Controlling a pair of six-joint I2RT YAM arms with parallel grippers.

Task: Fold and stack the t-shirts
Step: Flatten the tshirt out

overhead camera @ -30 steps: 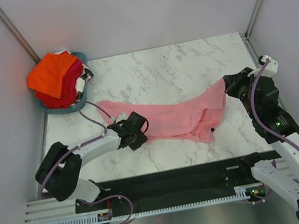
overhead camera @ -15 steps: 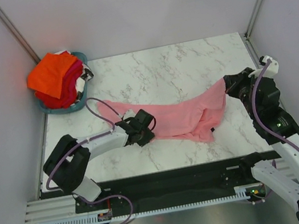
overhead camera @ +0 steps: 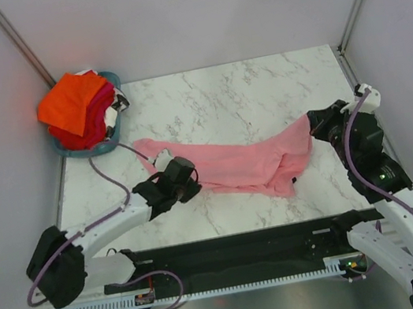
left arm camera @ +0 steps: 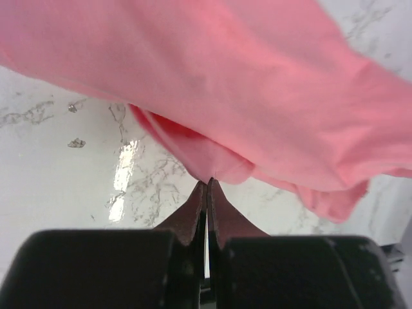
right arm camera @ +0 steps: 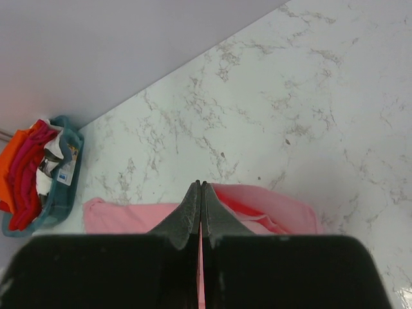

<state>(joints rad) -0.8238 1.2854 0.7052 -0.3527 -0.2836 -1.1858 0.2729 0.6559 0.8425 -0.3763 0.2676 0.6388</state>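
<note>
Here, one light pink t-shirt (overhead camera: 244, 164) lies stretched as a loose band across the middle of the marble table (overhead camera: 228, 95), running from centre-left to centre-right of the top view. Two grippers hold it, the right one at its right end and the left one on its near edge. The left gripper (overhead camera: 191, 175) is pinched closed on a fold at the cloth's near edge, and the wrist view shows that fold bunched right at its fingertips. The right gripper (overhead camera: 311, 121) is likewise clamped tight on the right end, with a thin line of pink showing between its fingers in its own wrist view. Between the two grips the cloth sags into a rumpled lobe towards the lower centre. In the upper left corner stands one teal basket (overhead camera: 70, 151), heaped with several colours of cloth, among them an orange shirt (overhead camera: 69, 102) on top, a red shirt (overhead camera: 75, 134) under it and a magenta shirt (overhead camera: 104, 89) at its right. How many garments are in that heap cannot be told.
</note>
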